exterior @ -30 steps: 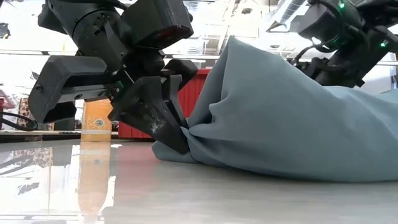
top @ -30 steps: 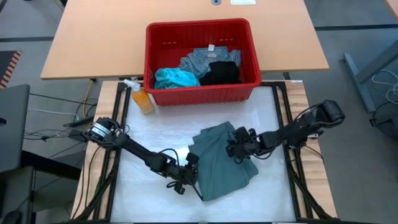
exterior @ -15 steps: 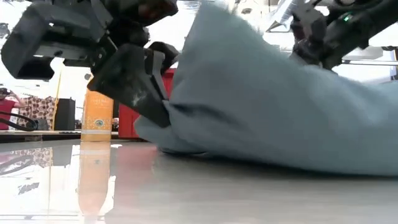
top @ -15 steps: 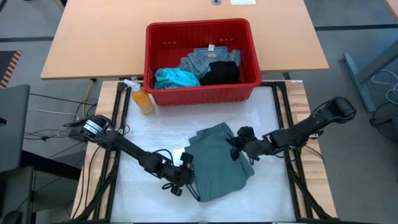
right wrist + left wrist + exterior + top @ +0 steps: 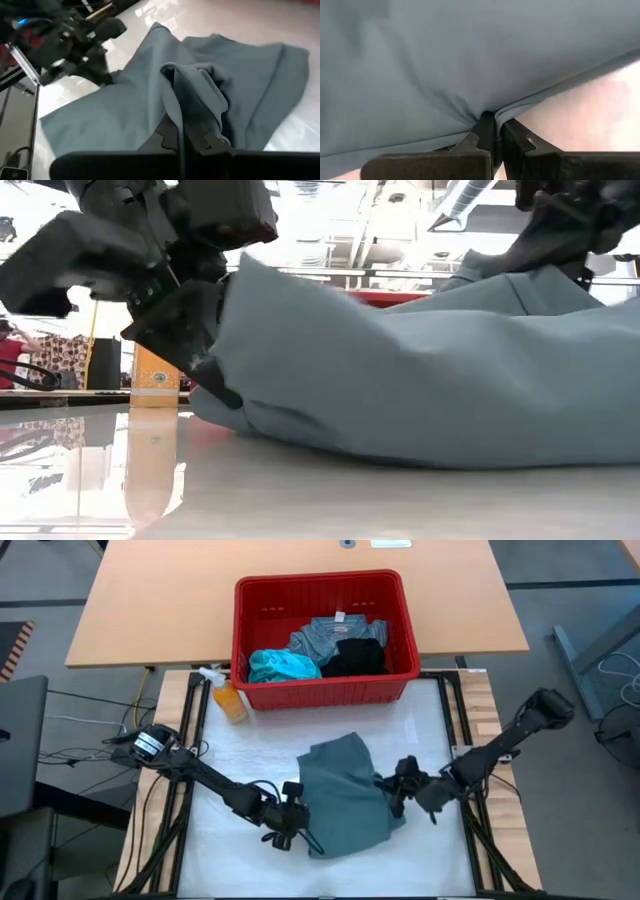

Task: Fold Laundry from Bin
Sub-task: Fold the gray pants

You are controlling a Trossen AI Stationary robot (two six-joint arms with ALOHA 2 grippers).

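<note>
A muted grey-green garment (image 5: pixel 345 795) lies bunched on the white table top, stretched between my two grippers, its underside on the table (image 5: pixel 400 455). My left gripper (image 5: pixel 298 823) is shut on its left side. My right gripper (image 5: pixel 393 790) is shut on its right side. At the far edge stands the red bin (image 5: pixel 325 690), holding more laundry: a turquoise piece (image 5: pixel 283 665), a black one (image 5: pixel 355 657) and a mottled blue-grey one (image 5: pixel 330 635). My left gripper pinches the garment's left edge (image 5: pixel 487 111) between its two fingers, the cloth gathering into creases at the fingertips. The fingers slant down from the table's left. That edge is held a little off the table (image 5: pixel 225 395); the rest sags onto it. How many layers, I cannot tell. My right gripper pinches a raised fold of the garment's right side (image 5: pixel 175 107) between its two fingers, several layers bunched together. The fingers come from the table's right, slanting slightly down. The fold is lifted clear of the table, and the cloth slopes down from it toward my left gripper.
An orange spray bottle (image 5: pixel 228 698) stands at the bin's left near corner. Bare white table lies between the garment and the bin and along the near edge. Black frame rails (image 5: pixel 462 740) run down both sides of the table.
My right gripper has drawn back toward the table's right and near edges and risen, pulling the garment's right side with it. The garment's tall peak has dropped, and it now spans lower and wider between the grippers. My left gripper has rolled and lifted its edge slightly off the table.
</note>
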